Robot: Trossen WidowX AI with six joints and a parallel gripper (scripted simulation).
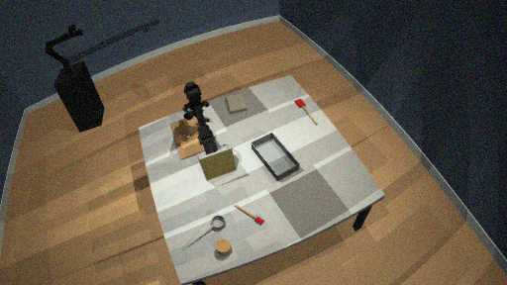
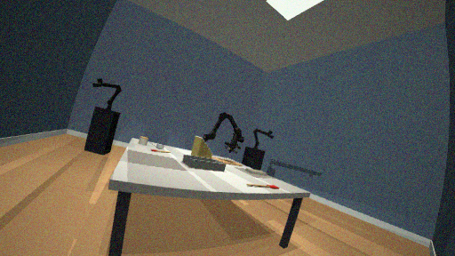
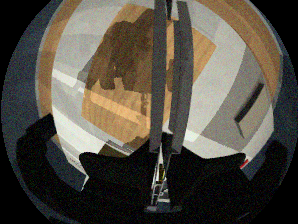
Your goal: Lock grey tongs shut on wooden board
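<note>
My gripper point(image 2: 231, 147) point(image 3: 160, 135) is shut on the grey tongs point(image 3: 158, 75). It is held in the air on the wooden board's side of the table. In the wrist view the tongs' two long arms run up the picture from between the fingers, nearly parallel with a narrow gap; their far ends are cut off or unclear. I cannot tell whether the lock is engaged. The wooden board point(image 1: 190, 149) point(image 2: 227, 161) point(image 3: 112, 114) lies flat below, with the arm's dark shadow on it. The roasting tin point(image 1: 288, 173) point(image 2: 204, 164) stands apart from the board.
An upright olive-yellow block point(image 1: 218, 164) point(image 2: 201, 148) stands between the arm's base and the tin. A flat beige square point(image 1: 236, 104) point(image 3: 255, 116) lies beyond the board. Two red-headed spatulas point(image 1: 258, 221) point(image 1: 300, 103), a strainer point(image 1: 213, 227) and a round orange-topped pot point(image 1: 223, 246) are farther off.
</note>
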